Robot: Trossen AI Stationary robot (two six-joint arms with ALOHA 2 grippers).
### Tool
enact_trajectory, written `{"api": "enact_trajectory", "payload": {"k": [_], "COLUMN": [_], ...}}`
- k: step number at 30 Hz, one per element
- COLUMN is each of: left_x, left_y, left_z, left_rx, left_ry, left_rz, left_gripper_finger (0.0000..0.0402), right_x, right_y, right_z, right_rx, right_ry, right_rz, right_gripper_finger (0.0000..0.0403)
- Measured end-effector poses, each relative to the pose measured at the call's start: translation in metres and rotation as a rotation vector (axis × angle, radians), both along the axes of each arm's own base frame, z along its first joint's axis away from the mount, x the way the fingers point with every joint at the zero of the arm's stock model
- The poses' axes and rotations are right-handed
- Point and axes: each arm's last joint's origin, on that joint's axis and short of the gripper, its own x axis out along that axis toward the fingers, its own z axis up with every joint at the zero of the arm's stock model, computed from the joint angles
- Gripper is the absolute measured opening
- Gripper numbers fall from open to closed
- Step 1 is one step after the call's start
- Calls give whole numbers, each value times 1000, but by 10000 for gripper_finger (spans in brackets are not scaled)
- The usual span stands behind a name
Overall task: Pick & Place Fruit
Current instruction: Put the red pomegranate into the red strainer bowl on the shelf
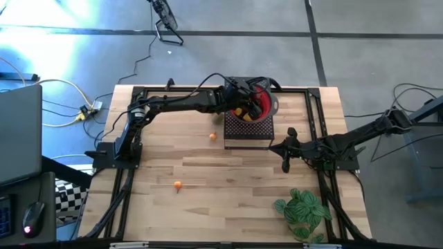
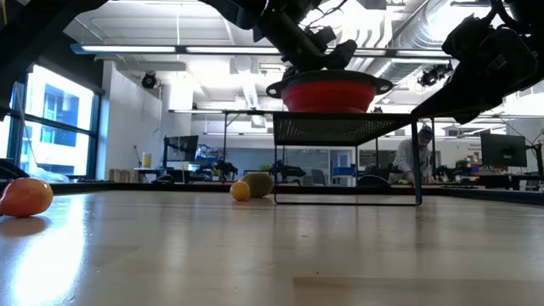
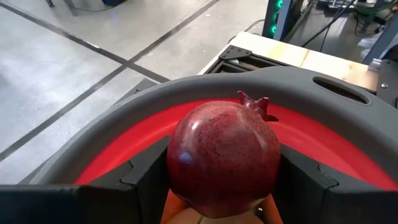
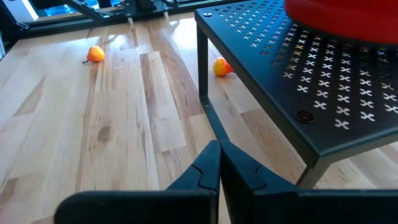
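The wooden table fills most of what I can see, its pale planks edged by a black frame. Toward its far side stands a black perforated metal stand, raised on thin legs, and on top of it sits the red bowl with a grey rim.

The left arm reaches across from its base over that bowl, and the left gripper hangs just above the bowl's inside, its fingers pinching a dark red pomegranate between them, the little crown of the fruit pointing away from the wrist. Something yellow shows inside the bowl beneath it.

The right arm waits at the right side of the table, with the right gripper low over the boards just in front of the stand, its fingers pressed together on nothing.

A green leafy plant lies near the front right corner. Two small orange fruits rest on the bare wood: one just left of the stand, the other well apart from it, nearer the front.
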Motion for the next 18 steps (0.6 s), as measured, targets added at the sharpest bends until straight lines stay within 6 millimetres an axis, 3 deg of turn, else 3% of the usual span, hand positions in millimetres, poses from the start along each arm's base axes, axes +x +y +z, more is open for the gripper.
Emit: {"api": "enact_trajectory", "payload": {"k": [18], "left_x": [1], "left_y": [-1], "left_z": [1], "left_rx": [-10], "left_ry": [-12], "left_rz": [-33], "left_gripper_finger": [228], "right_x": [0], "right_y": [0], "right_z": [0], "right_rx": [1], "right_ry": [0], "right_rz": [1], "right_gripper_finger": [2]}}
